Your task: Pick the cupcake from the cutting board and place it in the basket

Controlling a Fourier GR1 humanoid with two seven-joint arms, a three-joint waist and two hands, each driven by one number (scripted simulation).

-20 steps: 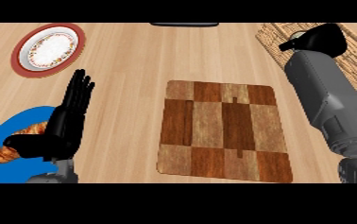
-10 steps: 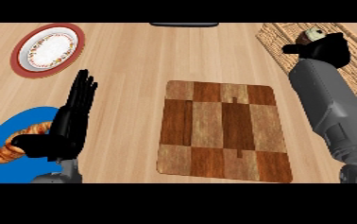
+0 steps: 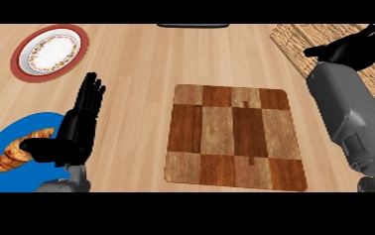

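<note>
Wooden counter (image 3: pixel 147 55) fills my view: at far left a red-rimmed plate (image 3: pixel 50 50), then my left hand (image 3: pixel 77 130) resting with fingers straight. The checkered cutting board (image 3: pixel 234 137) lies centre; at right my right hand (image 3: pixel 350 50) sits over the basket (image 3: pixel 293 38), whether its fingers are curled and where the cupcake is, I cannot tell.

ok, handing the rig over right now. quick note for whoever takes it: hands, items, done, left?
Left robot hand: open, fingers up, resting at the view's left beside the blue plate.
Right robot hand: over the basket at the upper right; whether it holds anything cannot be told.
Cutting board: bare, no cupcake on it. The cupcake shows nowhere in view.
Done: pick from the board, apparently.
Left: confirm the cupcake sits in the basket, then pull the right arm away.
</note>
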